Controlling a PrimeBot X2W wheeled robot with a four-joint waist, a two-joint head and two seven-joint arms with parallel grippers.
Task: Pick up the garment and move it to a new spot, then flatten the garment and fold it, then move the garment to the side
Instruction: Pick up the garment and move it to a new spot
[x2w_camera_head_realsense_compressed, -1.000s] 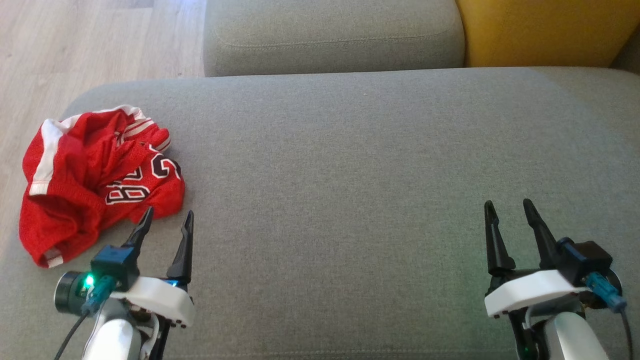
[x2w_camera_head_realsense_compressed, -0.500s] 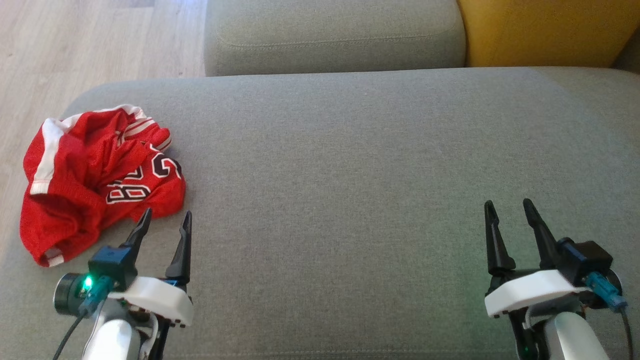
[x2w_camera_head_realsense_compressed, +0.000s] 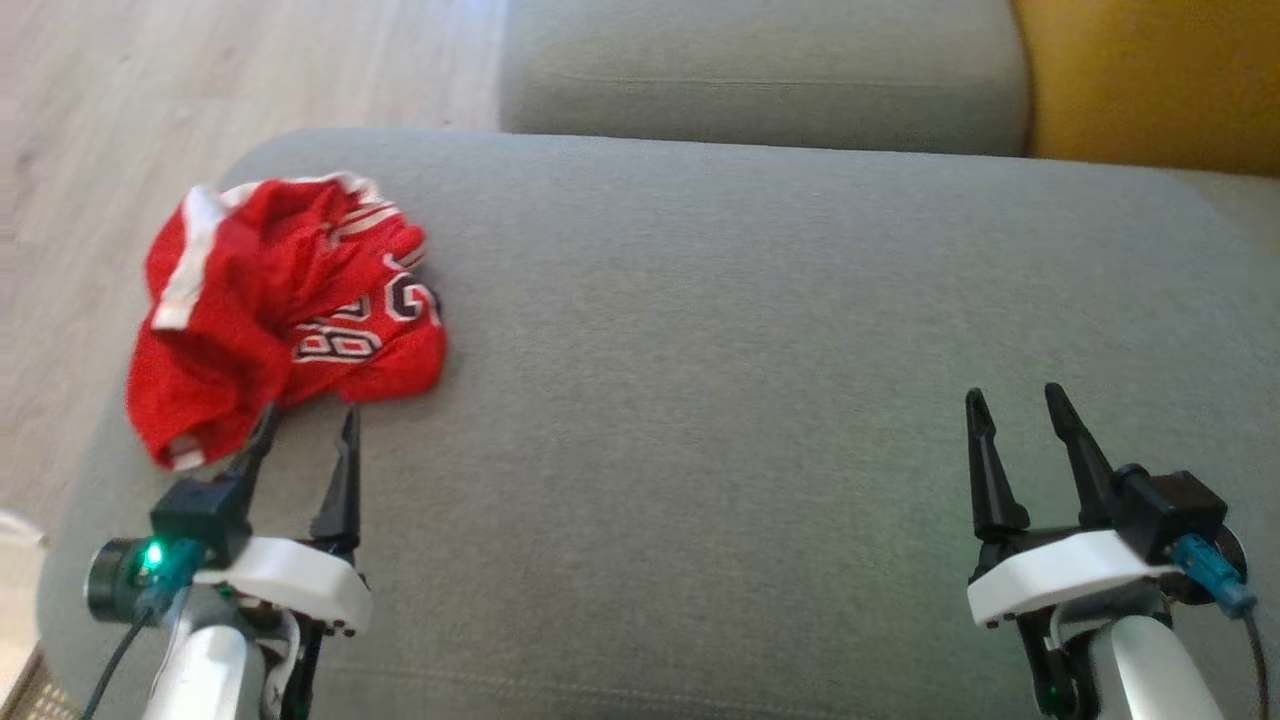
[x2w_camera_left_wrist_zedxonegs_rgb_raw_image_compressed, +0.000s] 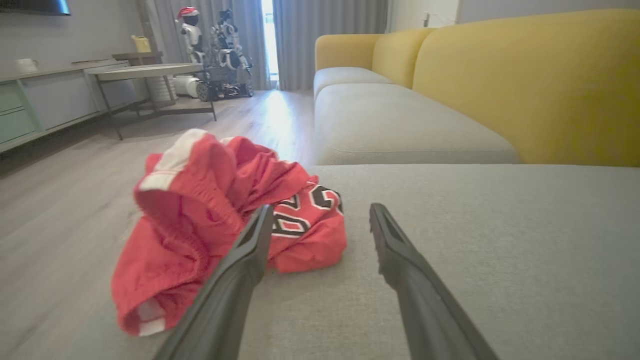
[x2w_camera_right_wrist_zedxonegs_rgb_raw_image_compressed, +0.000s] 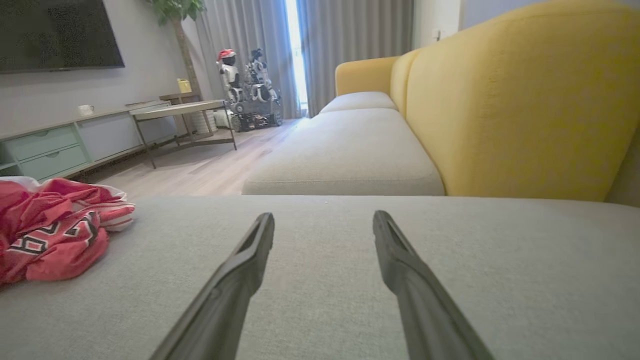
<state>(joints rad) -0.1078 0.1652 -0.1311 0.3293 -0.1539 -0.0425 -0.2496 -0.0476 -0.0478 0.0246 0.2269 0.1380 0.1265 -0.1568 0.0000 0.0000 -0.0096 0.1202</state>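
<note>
Grey sofa seat cushion (x2w_camera_head_realsense_compressed: 700, 400) takes up most of my head view, with wooden floor (x2w_camera_head_realsense_compressed: 100, 150) off at 10 o'clock and a yellow sofa back (x2w_camera_head_realsense_compressed: 1150, 80) at 1 o'clock. The red mesh garment (x2w_camera_head_realsense_compressed: 280, 300) lies on that cushion in a crumpled heap at 10 o'clock, close to the cushion's left end. White trim and black-and-white lettering show among its folds.

I judge the task at its very start, with 0 of its steps done. The pick-up, the move to a new spot, the flattening, the fold and the shift aside are all left.

My left gripper (x2w_camera_head_realsense_compressed: 310, 412) sits at 7 o'clock, its 2 fingers spread apart and holding nothing, tips right at the garment's near edge. My right gripper (x2w_camera_head_realsense_compressed: 1015, 392) sits at 5 o'clock, fingers likewise apart and empty, well apart from the cloth.

From above I get the heap's outline and both grippers at once. My left wrist view adds its height, a puffed mound with 1 finger crossing in front of it. Whether that finger touches the cloth I cannot tell. My right wrist view puts the garment at 9 o'clock and adds the room beyond: a wall television (x2w_camera_right_wrist_zedxonegs_rgb_raw_image_compressed: 55, 35), a low sideboard (x2w_camera_right_wrist_zedxonegs_rgb_raw_image_compressed: 50, 145) and a table (x2w_camera_right_wrist_zedxonegs_rgb_raw_image_compressed: 185, 107).
</note>
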